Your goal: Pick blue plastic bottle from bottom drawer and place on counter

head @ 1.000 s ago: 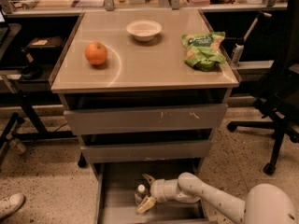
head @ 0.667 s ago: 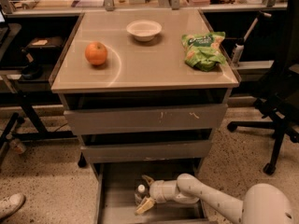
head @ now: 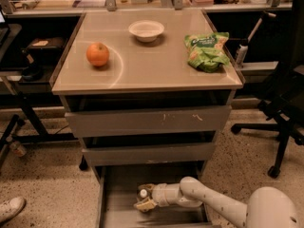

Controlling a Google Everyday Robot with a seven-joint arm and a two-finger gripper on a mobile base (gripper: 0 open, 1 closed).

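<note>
My gripper [head: 146,197] sits low in the open bottom drawer [head: 118,194], right at the blue plastic bottle [head: 143,193], whose white cap shows against it; I cannot tell whether it has a hold. On the bench [head: 152,68] are an orange [head: 97,54], a bowl [head: 146,30] and a green snack bag [head: 206,51].

Smooth white arm [head: 213,202] — 1 rounded, tube-like limb, bulbous grey-white shoulder [head: 273,209], seemingly tan-tipped gripper [head: 146,199] inside the bottom drawer [head: 118,194].
</note>
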